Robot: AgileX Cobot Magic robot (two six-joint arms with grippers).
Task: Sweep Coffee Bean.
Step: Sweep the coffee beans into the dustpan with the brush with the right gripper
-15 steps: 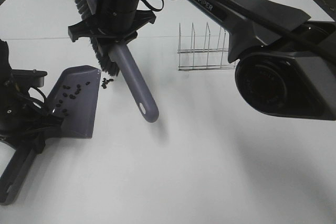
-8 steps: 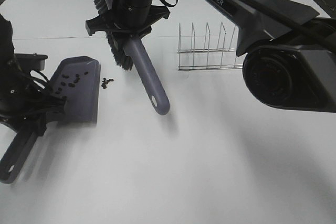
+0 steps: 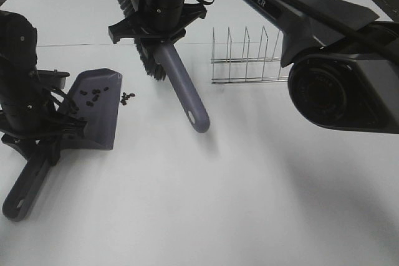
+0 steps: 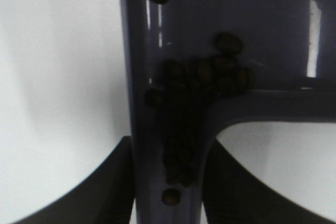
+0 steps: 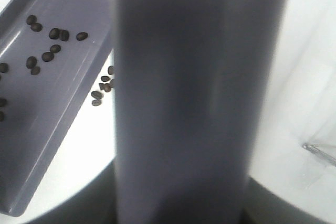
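Observation:
The purple dustpan (image 3: pixel 93 113) lies on the white table at the left, its handle (image 3: pixel 28 185) pointing toward the front. My left gripper (image 3: pixel 45 144) is shut on the handle's root. Several coffee beans (image 3: pixel 93 96) lie inside the pan; in the left wrist view they pile in a corner (image 4: pixel 197 80). A small cluster of beans (image 3: pixel 128 98) lies on the table just off the pan's lip, also in the right wrist view (image 5: pixel 102 90). My right gripper (image 3: pixel 157 29) is shut on the purple brush (image 3: pixel 184 95), whose dark bristles (image 3: pixel 149 63) hang just right of the loose beans.
A wire rack (image 3: pixel 246 57) stands on the table right of the brush. The right arm's large body (image 3: pixel 336 91) hangs over the right side. The table's far edge runs behind the brush.
The brush has moved to the right and a little back from the loose beans. The left arm has shifted and turned the dustpan slightly; the beans in it have moved.

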